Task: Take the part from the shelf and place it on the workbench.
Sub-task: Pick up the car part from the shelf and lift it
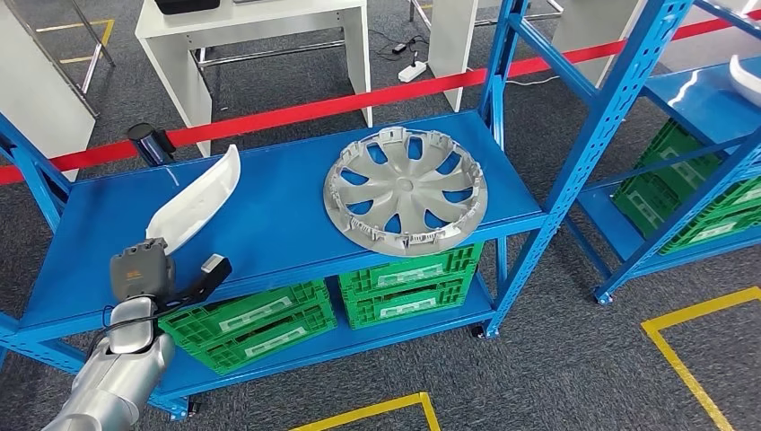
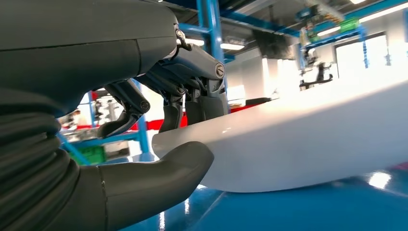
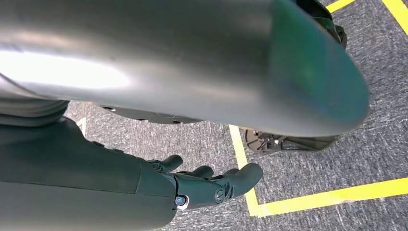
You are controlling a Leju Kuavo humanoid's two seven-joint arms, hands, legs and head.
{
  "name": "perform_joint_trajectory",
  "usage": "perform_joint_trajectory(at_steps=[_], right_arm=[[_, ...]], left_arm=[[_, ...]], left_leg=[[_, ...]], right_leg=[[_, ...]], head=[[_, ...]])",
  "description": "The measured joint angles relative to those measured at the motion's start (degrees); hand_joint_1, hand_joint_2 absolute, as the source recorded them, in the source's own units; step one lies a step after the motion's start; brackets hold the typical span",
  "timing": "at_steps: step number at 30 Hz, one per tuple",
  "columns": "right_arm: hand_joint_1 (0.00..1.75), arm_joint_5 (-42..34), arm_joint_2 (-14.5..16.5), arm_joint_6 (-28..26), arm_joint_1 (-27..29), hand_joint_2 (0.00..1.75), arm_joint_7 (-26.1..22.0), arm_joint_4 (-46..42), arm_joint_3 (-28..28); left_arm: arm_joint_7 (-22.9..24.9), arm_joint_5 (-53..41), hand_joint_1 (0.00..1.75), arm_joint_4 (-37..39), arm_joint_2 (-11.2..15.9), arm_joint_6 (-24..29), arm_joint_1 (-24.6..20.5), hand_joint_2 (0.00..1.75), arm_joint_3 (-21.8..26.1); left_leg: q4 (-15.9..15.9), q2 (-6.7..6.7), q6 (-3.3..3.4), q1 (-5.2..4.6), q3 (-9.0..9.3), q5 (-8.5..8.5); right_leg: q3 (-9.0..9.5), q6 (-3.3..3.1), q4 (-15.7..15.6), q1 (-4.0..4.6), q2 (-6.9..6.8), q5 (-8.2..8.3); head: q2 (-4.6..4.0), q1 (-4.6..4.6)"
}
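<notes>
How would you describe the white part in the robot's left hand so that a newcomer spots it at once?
Start at the blue shelf with the top deck. The silver wheel cover lies on its right half; look to the left half, where the left hand grips the white part. It is long, curved, smooth and plain white, unlike the round, spoked cover.

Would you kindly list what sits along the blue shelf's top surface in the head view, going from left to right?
Left hand → white curved part held by that hand → silver wheel cover lying flat on the blue shelf.
</notes>
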Motion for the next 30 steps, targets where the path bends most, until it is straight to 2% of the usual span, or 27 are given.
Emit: perform_joint_trajectory(at_steps=[5,14,22,30], right_arm=[[0.0,0.02,0.0,0.0,0.0,0.0,-0.55,0.0,0.0],[0.0,0.01,0.0,0.0,0.0,0.0,-0.49,0.0,0.0],[0.0,0.05,0.0,0.0,0.0,0.0,-0.2,0.0,0.0],[0.0,0.05,0.0,0.0,0.0,0.0,-0.18,0.0,0.0]], left_arm=[[2.35,-0.01,1.75,0.37,-0.01,0.0,-0.25,1.75,-0.86],[2.5,-0.03,1.75,0.39,-0.05,0.0,-0.56,1.75,-2.4],[5.89,-0.03,1.75,-1.69,-0.2,0.0,-0.68,1.75,-7.39],[4.41,-0.03,1.75,-3.88,-0.47,0.0,-0.56,1.75,-9.08]], left_leg=[[0.0,0.0,0.0,0.0,0.02,0.0],[0.0,0.0,0.0,0.0,0.04,0.0],[0.01,0.0,0.0,0.0,0.02,0.0],[0.01,0.0,0.0,0.0,0.03,0.0]], right_leg=[[0.0,0.0,0.0,0.01,0.0,0.0],[-0.01,0.0,0.0,0.01,0.0,0.0],[-0.01,0.0,0.0,0.0,0.0,0.0],[-0.01,0.0,0.0,0.01,0.0,0.0]], head=[[0.01,0.0],[0.0,0.0],[0.0,0.0],[0.0,0.0]])
